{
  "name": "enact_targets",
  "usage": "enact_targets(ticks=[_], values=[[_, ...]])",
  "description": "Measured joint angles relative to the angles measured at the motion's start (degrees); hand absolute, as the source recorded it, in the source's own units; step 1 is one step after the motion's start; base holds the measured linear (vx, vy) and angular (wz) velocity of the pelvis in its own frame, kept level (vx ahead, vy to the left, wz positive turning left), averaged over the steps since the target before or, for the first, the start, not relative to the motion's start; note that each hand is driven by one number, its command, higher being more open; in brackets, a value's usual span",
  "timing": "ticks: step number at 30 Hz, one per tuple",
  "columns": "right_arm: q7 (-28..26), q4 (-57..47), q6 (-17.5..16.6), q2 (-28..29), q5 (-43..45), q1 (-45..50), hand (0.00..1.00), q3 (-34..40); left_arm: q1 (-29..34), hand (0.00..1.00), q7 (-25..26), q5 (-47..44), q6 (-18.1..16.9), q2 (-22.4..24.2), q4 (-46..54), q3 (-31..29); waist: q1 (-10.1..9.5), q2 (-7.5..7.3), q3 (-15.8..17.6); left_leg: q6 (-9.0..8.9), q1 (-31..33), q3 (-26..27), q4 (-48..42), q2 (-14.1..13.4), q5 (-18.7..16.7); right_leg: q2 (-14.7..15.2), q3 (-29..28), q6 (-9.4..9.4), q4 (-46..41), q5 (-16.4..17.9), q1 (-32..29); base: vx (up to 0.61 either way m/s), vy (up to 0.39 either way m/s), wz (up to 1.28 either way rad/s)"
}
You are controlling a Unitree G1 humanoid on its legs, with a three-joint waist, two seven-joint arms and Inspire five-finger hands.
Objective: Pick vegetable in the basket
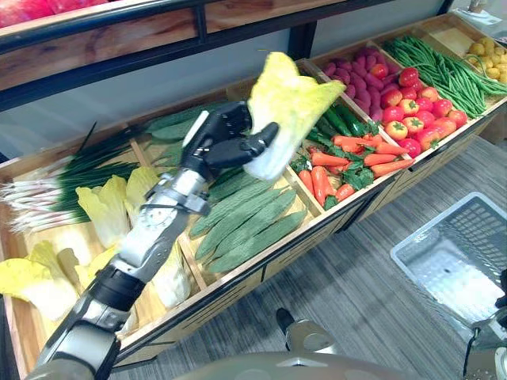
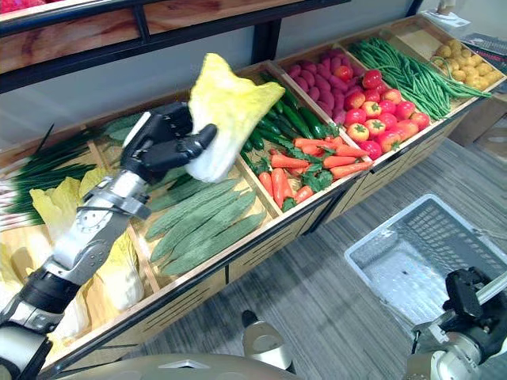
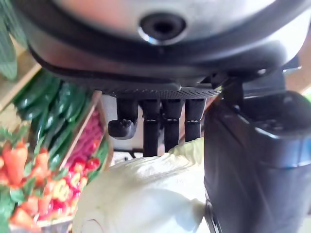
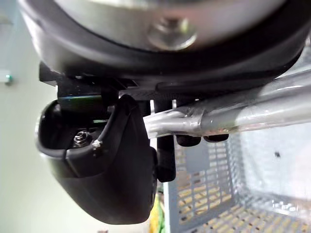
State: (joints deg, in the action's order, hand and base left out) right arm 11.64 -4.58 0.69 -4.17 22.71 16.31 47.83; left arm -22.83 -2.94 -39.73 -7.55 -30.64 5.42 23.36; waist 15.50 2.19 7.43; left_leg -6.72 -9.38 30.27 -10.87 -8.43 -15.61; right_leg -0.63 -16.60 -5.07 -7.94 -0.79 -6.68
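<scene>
A pale yellow-green napa cabbage (image 1: 289, 107) is held up in the air above the wooden display stand, over the compartment of long green gourds. My left hand (image 1: 226, 138) is shut on its white stem end, thumb across the front; in the left wrist view the cabbage (image 3: 141, 194) lies against the curled fingers (image 3: 165, 121). The grey mesh basket (image 2: 396, 228) hangs low at the right over the floor. My right hand (image 2: 467, 297) is shut on its metal handle (image 4: 233, 114), with the basket's mesh (image 4: 209, 194) below it.
The stand (image 1: 261, 265) holds green gourds (image 1: 245, 226), carrots (image 1: 348, 162), tomatoes and peppers (image 1: 416, 115), green beans (image 1: 440, 67), scallions (image 1: 63, 186) and more cabbages (image 1: 103, 210). A wooden shelf (image 1: 103, 39) runs above. Grey plank floor (image 1: 341, 301) lies between stand and basket.
</scene>
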Motion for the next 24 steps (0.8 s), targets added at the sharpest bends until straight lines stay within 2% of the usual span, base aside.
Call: enact_targets(ticks=[5, 7, 12, 20, 24], values=[[-1.07, -4.38, -0.15, -4.76, 0.06, 0.0, 0.0, -0.22, -2.96, 0.0, -0.38, 2.1, 0.0, 2.59, -2.3, 4.62, 1.56, 0.33, 0.11, -0.26, -0.03, 2.34, -1.18, -0.41, -0.86, -0.86, -2.41, -0.64, -0.09, -0.4, -0.74, -0.01, -0.011, -0.24], [-1.96, -6.48, -1.34, -5.41, 0.2, 0.44, 0.0, -1.0, -4.92, 0.0, -0.5, 2.12, 0.05, 3.63, -4.4, 6.87, 2.05, 0.4, 0.24, -0.3, 0.09, 2.97, -2.12, -0.67, -1.36, -1.02, -2.87, -0.86, -0.18, -0.54, -0.89, -0.01, 0.0, -0.18], [-6.78, -10.2, -1.65, -7.21, 0.51, 3.41, 0.0, -4.33, -9.1, 0.0, -1.38, 2.16, 0.18, 7.2, -8.18, 11.75, 3.22, 0.37, 0.26, -0.37, 0.03, 4.21, -3.36, -1.05, -2.06, -1.59, -4.25, -0.96, -0.94, -0.59, -1.31, -0.01, 0.001, -0.12], [-12.44, -10.29, -2.43, -10.92, 3.81, 5.57, 0.0, -7.8, -11.23, 0.0, -2.57, 2.11, 0.18, 9.96, -10.27, 14.17, 4.18, 0.63, 0.17, -0.45, 0.21, 5.9, -4.22, -1.11, -2.43, -2.08, -6.0, -1.6, -1.15, -1.03, -2.18, 0.0, 0.006, -0.12], [-14.82, -10.37, -2.7, -10.95, 8.01, 6.43, 0.0, -14.32, -12.43, 0.0, -2.49, 2.1, 0.19, 10.94, -12.92, 14.87, 4.94, 0.73, 0.11, -0.51, -0.11, 7.36, -5.04, -1.31, -3.0, -2.6, -7.53, -2.06, -1.08, -1.38, -2.27, 0.01, 0.013, -0.18]])
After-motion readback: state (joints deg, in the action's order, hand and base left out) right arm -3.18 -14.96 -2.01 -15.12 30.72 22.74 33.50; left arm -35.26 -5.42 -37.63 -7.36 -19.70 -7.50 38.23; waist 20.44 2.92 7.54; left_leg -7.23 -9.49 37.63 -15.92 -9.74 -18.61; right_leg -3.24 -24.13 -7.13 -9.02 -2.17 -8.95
